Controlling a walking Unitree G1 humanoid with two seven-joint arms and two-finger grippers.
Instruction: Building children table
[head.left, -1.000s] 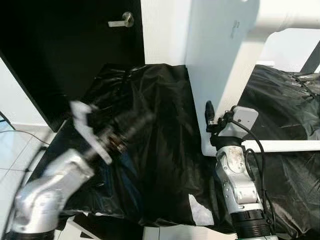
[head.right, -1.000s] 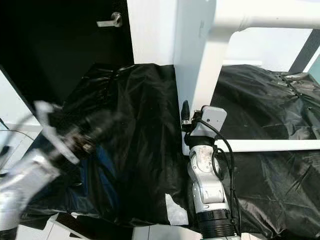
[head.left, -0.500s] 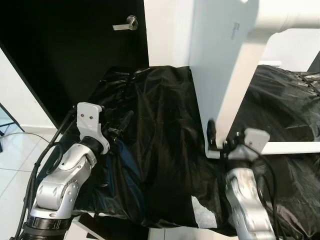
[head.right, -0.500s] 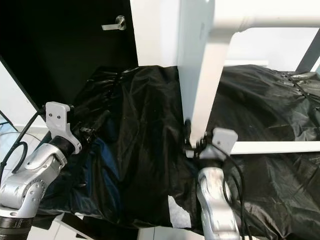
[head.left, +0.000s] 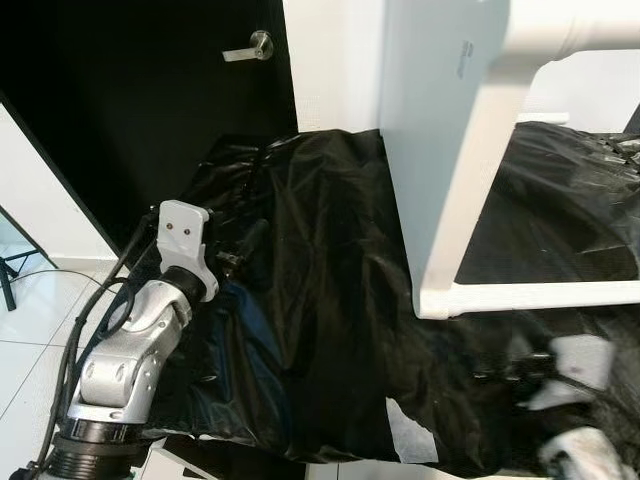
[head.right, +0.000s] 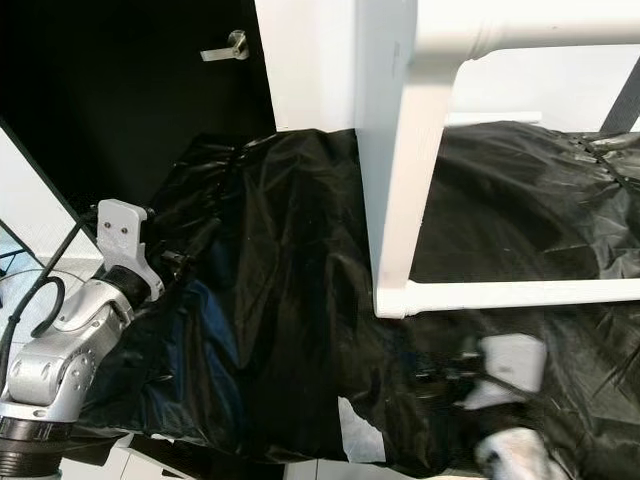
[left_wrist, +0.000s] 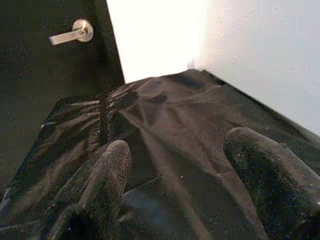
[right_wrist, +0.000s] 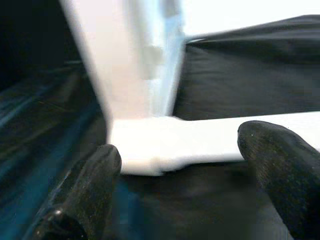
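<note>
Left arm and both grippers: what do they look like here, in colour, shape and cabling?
The left arm is silver, jointed metal with a black collar at its base and black cables looping beside it. A pale grey camera block with two small dots tops its wrist. Each gripper, left gripper and right gripper, has two long, rounded, matt black fingers.

Black plastic sheeting (head.left: 330, 250) covers the work table top; the white table frame (head.left: 450, 200) stands on it.

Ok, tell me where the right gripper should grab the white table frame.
Judging by its pose, take the white table frame at the low rail lying across the black sheet, near the corner. Come from the robot's side with the open right gripper: the rail looks slim enough to fit between the fingers.
</note>
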